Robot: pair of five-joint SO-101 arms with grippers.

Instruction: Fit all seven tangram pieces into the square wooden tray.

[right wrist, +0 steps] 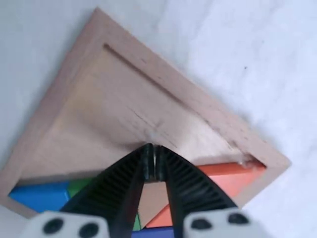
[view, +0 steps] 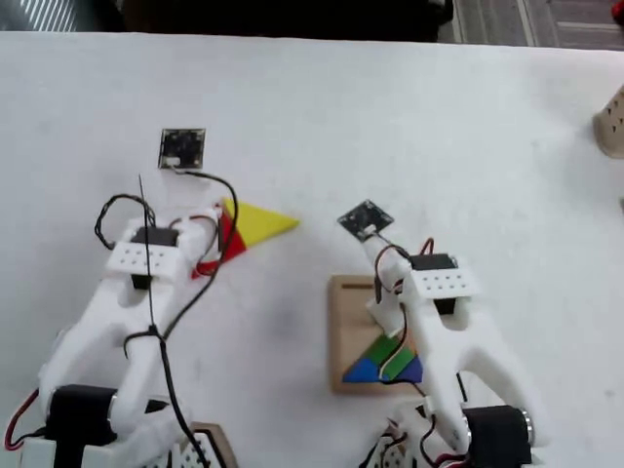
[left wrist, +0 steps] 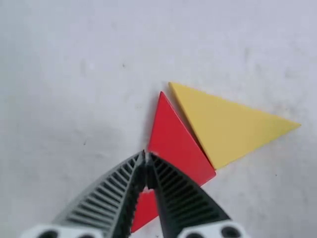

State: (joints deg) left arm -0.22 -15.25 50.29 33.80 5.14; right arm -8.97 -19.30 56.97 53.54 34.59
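Two triangles lie outside the tray [view: 349, 310]: the red triangle [left wrist: 173, 141] and the yellow triangle [left wrist: 228, 126] rest flat on the table [view: 439, 146], edge to edge, well apart from the tray on the left arm's side. Inside the tray, a blue piece [view: 363, 370], a green piece [view: 392, 357] and an orange piece [right wrist: 233, 176] crowd the part nearest the arms, while the far part is bare wood; how many pieces sit there in all I cannot tell, since the right arm covers some. The left gripper [left wrist: 146, 157] has its fingers pressed together, holding nothing, with the tips down at the red triangle's edge. The right gripper [right wrist: 151, 151] is likewise closed and empty, its tips over the bare floor of the tray just beyond the placed pieces. The likely trouble is with the red triangle: it is thin and flat, so closed tips can only nudge it, and a nudge would probably shove the yellow one along or spin both. If a triangle is then carried across, the right arm hanging over the open space could block it, and any contact there might shift the tray or unseat the seated pieces.
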